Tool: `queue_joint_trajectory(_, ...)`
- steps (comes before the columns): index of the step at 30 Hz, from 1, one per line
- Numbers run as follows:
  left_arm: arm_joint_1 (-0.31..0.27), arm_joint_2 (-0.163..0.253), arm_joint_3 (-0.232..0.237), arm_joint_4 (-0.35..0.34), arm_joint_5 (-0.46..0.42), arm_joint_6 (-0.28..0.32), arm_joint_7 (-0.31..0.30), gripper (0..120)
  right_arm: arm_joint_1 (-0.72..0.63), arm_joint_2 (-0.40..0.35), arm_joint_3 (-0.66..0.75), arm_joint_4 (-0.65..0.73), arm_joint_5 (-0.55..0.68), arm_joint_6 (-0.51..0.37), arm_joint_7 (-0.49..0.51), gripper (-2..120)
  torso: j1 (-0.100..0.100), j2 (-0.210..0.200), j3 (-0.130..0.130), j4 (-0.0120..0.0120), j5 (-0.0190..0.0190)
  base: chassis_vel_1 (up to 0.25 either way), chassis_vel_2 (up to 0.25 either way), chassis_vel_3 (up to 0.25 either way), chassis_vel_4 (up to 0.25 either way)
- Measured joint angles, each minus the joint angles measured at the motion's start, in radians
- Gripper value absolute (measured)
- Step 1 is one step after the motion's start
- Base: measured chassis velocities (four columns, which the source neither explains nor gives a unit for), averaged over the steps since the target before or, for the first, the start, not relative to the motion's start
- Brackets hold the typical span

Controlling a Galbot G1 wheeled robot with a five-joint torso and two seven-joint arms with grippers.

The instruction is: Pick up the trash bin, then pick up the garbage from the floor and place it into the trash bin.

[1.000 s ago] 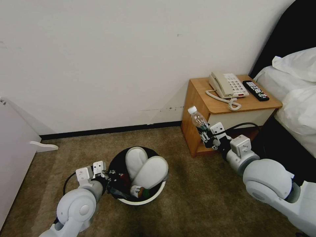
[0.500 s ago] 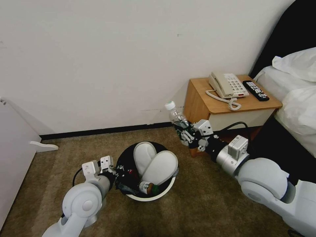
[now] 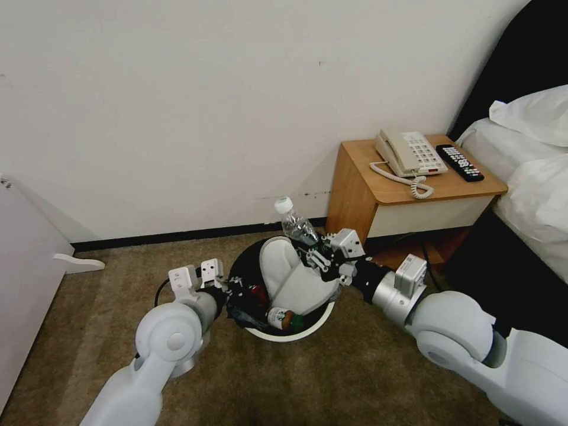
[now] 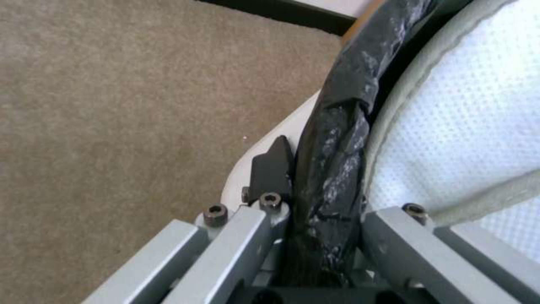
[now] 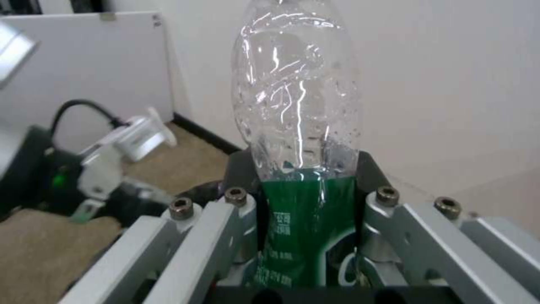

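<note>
Trash bin (image 3: 307, 330) first: we see the white bin with its black liner (image 4: 337, 139) folded over the rim, by the carpeted floor (image 3: 355, 378) near the wall, with two white slippers (image 3: 296, 278) standing in it beside a small bottle (image 3: 283, 319) and a red can (image 3: 258, 294). Our left gripper (image 3: 234, 293) is clamped on the rim, one finger (image 4: 271, 169) outside against the white wall and the other inside by a slipper, the arm bent low with its elbow toward us. Our right gripper (image 3: 316, 255) is closed around the green label of a clear plastic bottle (image 5: 298, 126), cap up and tilted toward the wall, above the bin's far edge; that arm reaches in from the right, forearm nearly level. A wooden nightstand (image 3: 414, 189) with a phone (image 3: 408, 152) and a remote (image 3: 460, 162) stands just beyond.
</note>
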State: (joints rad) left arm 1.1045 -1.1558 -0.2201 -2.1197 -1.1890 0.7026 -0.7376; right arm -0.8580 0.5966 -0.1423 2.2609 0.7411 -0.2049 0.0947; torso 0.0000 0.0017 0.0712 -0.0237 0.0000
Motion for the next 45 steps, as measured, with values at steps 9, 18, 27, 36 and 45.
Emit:
queue_joint_trajectory(9, -0.048, -0.022, 0.044, 0.009, -0.02, 0.0, -0.034, 4, 0.002, 0.031, -0.05, -0.026, -0.021, -0.001, -0.01, 21, 0.0, 0.0, 0.0, 0.0, 0.0, 0.0, 0.0, 0.0, 0.0)
queue_joint_trajectory(18, -0.06, -0.025, 0.042, -0.006, -0.043, 0.0, -0.047, 4, 0.046, 0.083, -0.114, -0.067, -0.035, -0.005, -0.009, 21, 0.0, 0.0, 0.0, 0.0, 0.0, 0.0, 0.0, 0.0, 0.0)
queue_joint_trajectory(27, -0.05, -0.015, 0.017, -0.042, -0.067, 0.0, -0.048, 4, 0.07, 0.13, -0.162, -0.128, -0.057, -0.004, -0.005, 21, 0.0, 0.0, 0.0, 0.0001, -0.0001, 0.0, 0.0, 0.0, 0.0)
queue_joint_trajectory(36, -0.039, -0.008, -0.012, -0.057, -0.082, 0.0, -0.048, 4, 0.06, 0.14, -0.174, -0.159, -0.078, 0.004, -0.005, 21, 0.0, 0.0, 0.0, 0.0001, 0.0, 0.0, 0.0, 0.0, 0.0)
queue_joint_trajectory(45, -0.007, 0.005, -0.043, -0.086, -0.092, 0.0, -0.047, 4, 0.026, 0.129, -0.162, -0.174, -0.104, 0.012, -0.008, 21, 0.0, 0.0, 0.0, 0.0001, -0.0001, 0.0, 0.0, 0.0, 0.0)
